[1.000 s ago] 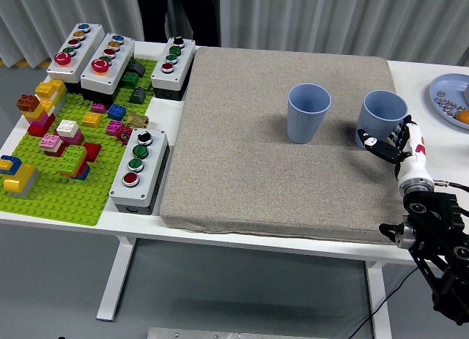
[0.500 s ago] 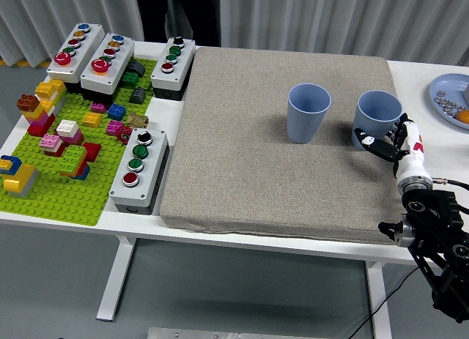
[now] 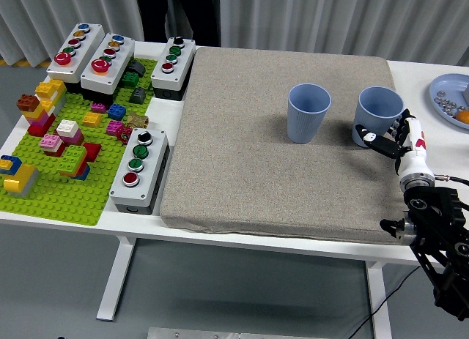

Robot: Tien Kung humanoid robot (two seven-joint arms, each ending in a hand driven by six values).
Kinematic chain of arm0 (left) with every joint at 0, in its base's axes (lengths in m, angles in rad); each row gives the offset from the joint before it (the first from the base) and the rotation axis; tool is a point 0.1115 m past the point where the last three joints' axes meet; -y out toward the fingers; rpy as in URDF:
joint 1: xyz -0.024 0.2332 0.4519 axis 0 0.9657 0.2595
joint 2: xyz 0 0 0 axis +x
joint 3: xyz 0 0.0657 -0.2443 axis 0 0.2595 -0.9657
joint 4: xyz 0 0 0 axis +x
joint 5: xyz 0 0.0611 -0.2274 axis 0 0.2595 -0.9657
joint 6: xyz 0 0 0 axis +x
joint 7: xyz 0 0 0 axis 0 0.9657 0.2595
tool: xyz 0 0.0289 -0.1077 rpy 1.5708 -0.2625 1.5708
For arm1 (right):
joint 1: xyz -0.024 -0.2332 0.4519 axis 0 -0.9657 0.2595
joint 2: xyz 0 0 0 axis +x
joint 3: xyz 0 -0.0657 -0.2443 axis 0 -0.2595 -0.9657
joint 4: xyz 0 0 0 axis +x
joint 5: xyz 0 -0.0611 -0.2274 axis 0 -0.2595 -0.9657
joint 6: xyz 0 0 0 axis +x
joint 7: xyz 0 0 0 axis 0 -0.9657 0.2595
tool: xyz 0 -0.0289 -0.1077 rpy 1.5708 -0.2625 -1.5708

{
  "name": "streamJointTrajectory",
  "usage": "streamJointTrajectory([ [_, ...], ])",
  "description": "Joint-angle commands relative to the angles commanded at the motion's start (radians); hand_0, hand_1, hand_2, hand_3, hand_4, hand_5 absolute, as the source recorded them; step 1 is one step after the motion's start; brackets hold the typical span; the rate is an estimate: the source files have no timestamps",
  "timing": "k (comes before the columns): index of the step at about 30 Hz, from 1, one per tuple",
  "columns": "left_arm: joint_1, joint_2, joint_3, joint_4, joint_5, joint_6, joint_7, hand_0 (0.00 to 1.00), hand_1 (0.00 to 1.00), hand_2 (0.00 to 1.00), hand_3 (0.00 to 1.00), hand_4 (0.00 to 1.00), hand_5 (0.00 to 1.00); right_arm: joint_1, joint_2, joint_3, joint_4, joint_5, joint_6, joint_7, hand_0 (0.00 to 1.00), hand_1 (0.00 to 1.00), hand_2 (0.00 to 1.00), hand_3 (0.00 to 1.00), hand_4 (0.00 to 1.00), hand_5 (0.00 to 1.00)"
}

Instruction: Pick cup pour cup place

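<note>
Low at the right edge of the frame, the right hand (image 3: 393, 140) is at the right cup (image 3: 379, 116) on the grey mat (image 3: 278, 141). Just left of it, the other cup (image 3: 308, 113) stands upright, apart. Farther left on the counter (image 3: 170, 108) sit button boxes (image 3: 138, 169).

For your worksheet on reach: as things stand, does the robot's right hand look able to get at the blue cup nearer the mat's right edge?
Probably yes. The right hand is already at the right blue cup, its fingers at the base, with nothing between them. Whether it grips yet is unclear.
</note>
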Motion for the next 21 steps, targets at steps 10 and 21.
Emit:
streamJointTrajectory([
  [10,-0.001,0.001,-0.002,0.000,0.000,0.000,0.000,0.763,0.805,0.841,0.763,0.505,0.939,0.010,-0.020,-0.020,0.022,-0.101,-0.017,-0.022,0.749,0.657,0.581,0.676,0.709,0.059],
  [21,0.003,0.004,-0.007,0.000,0.006,0.000,0.003,0.762,0.804,0.840,0.763,0.506,0.940,0.040,-0.049,-0.052,0.048,-0.174,-0.023,-0.044,0.751,0.659,0.581,0.671,0.702,0.063],
])
